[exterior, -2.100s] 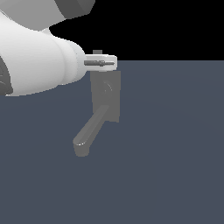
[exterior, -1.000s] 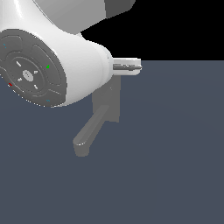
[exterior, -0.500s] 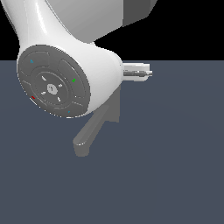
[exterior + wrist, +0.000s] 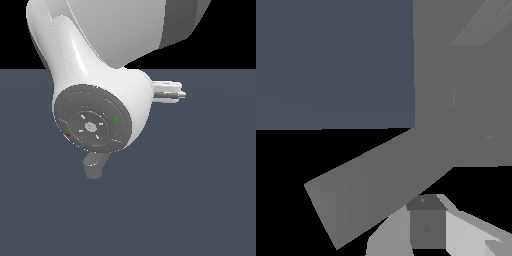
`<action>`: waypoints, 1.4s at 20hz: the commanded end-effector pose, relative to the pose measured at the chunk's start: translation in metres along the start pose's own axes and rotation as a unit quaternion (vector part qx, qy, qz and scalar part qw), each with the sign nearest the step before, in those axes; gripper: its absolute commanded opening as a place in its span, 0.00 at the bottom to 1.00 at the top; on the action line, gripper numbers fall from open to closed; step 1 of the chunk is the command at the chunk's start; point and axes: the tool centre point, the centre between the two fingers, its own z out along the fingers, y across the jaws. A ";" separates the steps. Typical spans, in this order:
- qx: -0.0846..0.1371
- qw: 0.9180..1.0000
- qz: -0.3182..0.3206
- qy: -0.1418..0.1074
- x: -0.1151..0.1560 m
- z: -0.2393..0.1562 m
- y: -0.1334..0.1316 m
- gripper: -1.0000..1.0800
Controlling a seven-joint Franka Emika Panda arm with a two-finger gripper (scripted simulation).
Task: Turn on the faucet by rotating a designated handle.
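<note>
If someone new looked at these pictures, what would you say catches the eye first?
The white robot arm dominates the exterior view, its round grey joint cap facing the camera and hiding most of the faucet. Only the spout tip pokes out below it. In the wrist view, a broad grey faucet part fills the frame, close to a gripper finger.

Slate-blue floor, black backdrop

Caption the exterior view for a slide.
Panda arm's white joint housing fills the view, hiding most of the grey faucet; only the spout tip shows below.
</note>
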 end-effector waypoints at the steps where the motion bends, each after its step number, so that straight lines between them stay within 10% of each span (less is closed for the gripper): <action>1: 0.006 1.000 0.001 -0.007 -0.001 0.005 -0.012 0.00; 28: 0.008 1.000 0.002 -0.011 0.055 0.008 -0.042 0.00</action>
